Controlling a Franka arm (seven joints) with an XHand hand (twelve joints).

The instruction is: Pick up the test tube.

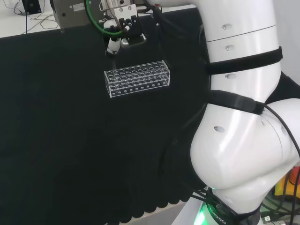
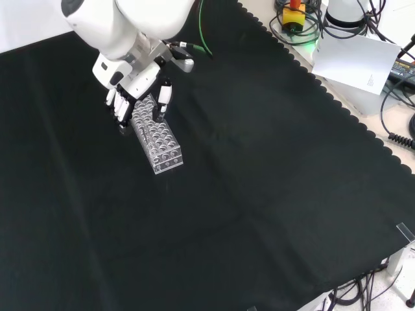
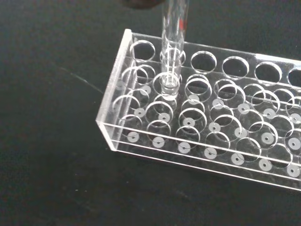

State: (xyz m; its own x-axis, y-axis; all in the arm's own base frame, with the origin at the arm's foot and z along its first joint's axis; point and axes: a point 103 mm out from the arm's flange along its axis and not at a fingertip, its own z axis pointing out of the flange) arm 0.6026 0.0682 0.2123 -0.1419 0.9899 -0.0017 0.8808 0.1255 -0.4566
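On the black cloth (image 2: pixel 272 181) stands a clear rack (image 3: pixel 207 122) drilled with rows of round holes, and one clear glass test tube (image 3: pixel 173 42) stands upright in a hole near its end, its rounded bottom seated low inside the rack. Seen from the front, the hand (image 2: pixel 133 87) hangs over the rack's far end, fingers (image 2: pixel 163 97) pointing down beside it; whether they pinch the tube I cannot tell. Cables and a white sheet (image 2: pixel 353 61) lie beyond the cloth's scalloped edge.
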